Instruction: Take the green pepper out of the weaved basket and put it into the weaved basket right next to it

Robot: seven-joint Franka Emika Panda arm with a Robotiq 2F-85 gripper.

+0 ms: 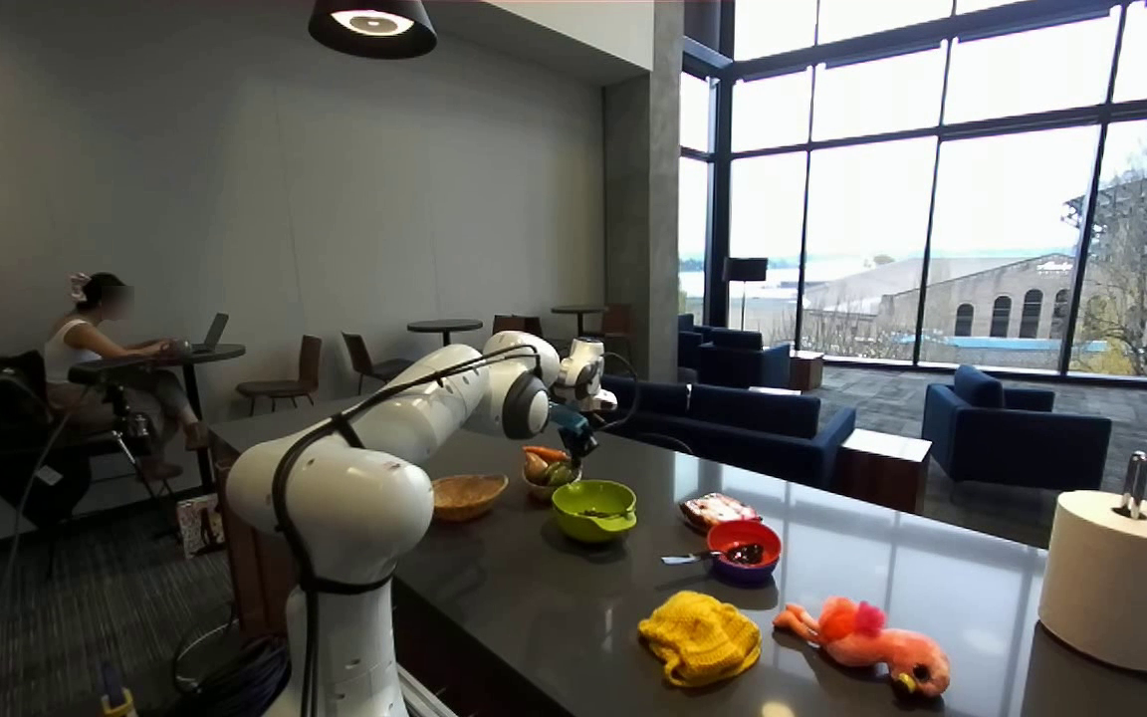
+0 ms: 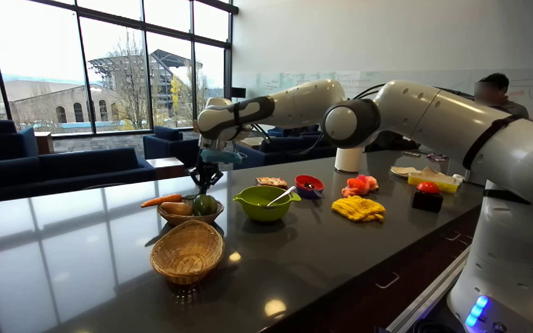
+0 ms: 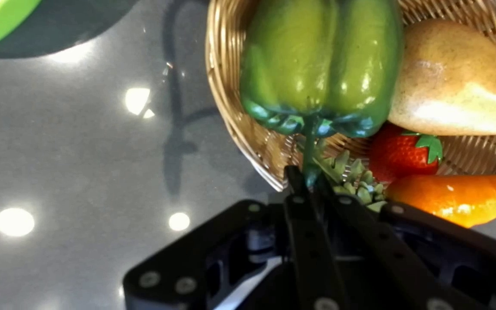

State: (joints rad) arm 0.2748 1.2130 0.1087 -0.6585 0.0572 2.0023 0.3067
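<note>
Inside the round tan woven basket sits the glossy green bell pepper, beside a smooth yellow-brown tapered item. Above this basket, the black two-finger gripper stands narrow, its fingers pinching the pepper's stem. Just beside the basket, and apart from it, stands a second tan woven basket.

Below the gripper we see the pepper and basket; at its sides, carrot and bowl; nearer us, another basket.

Glossy green pepper lying on side in woven basket; second woven basket, tan, just beside.
</note>
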